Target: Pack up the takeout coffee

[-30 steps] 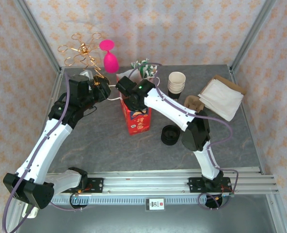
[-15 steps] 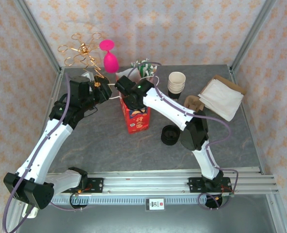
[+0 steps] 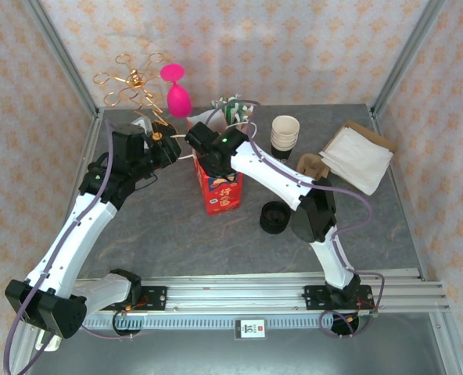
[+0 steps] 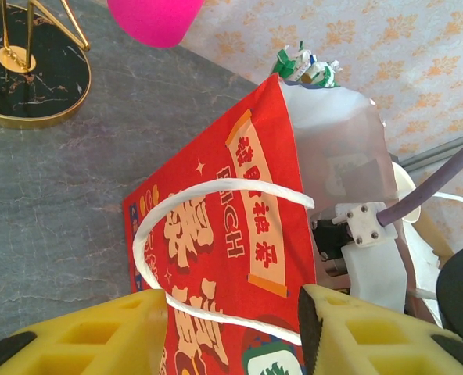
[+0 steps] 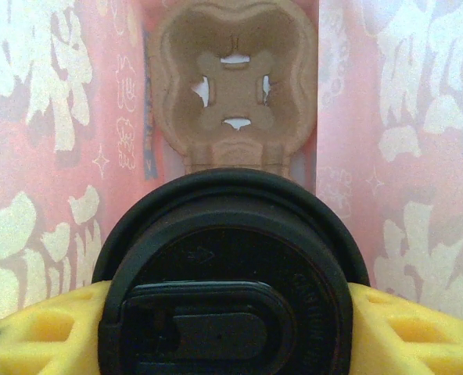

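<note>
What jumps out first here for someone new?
The red gift bag mid-table, with the right gripper inside it clamping the black-lidded takeout coffee above a cardboard cup carrier deeper in the bag. At the back left, a hot-pink glass by a gold wire stand.

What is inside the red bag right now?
The lidded coffee, gripped between the right jaws, above a cardboard cup carrier deeper in. The lid hides the cup's body and the carrier's near part.
</note>
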Available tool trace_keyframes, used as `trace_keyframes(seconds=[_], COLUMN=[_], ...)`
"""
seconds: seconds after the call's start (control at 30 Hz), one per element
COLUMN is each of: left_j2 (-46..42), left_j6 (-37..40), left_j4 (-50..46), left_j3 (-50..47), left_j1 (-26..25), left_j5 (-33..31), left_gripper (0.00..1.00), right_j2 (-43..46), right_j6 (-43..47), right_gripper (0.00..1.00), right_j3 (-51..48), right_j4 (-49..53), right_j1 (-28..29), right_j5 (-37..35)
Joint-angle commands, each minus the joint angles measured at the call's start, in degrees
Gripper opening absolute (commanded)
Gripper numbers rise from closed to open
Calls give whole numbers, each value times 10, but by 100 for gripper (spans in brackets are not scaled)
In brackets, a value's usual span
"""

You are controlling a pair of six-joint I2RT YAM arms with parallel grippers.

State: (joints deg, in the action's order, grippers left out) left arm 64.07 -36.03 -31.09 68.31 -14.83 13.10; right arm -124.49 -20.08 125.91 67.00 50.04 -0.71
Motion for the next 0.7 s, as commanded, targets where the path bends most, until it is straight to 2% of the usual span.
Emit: trace_keyframes(seconds=[0.0,0.23,0.67], left_j2=[-12,-6,-25], left_j6=[0,21,65], left_j4=[8,-15,-80], left_j3=[-7,-8,-2], left_j1=[8,8,8], left_j5=[4,8,-42], left_gripper=[51,52,60], right_j2=[-57,-50,-52], right_j6=[2,0,-3], right_gripper=[47,47,47], right_j3=[-22,-13,-3], right_j4=[28,31,33], right_j1=[-11,-13,-12], right_j5=[-23,-27,-40])
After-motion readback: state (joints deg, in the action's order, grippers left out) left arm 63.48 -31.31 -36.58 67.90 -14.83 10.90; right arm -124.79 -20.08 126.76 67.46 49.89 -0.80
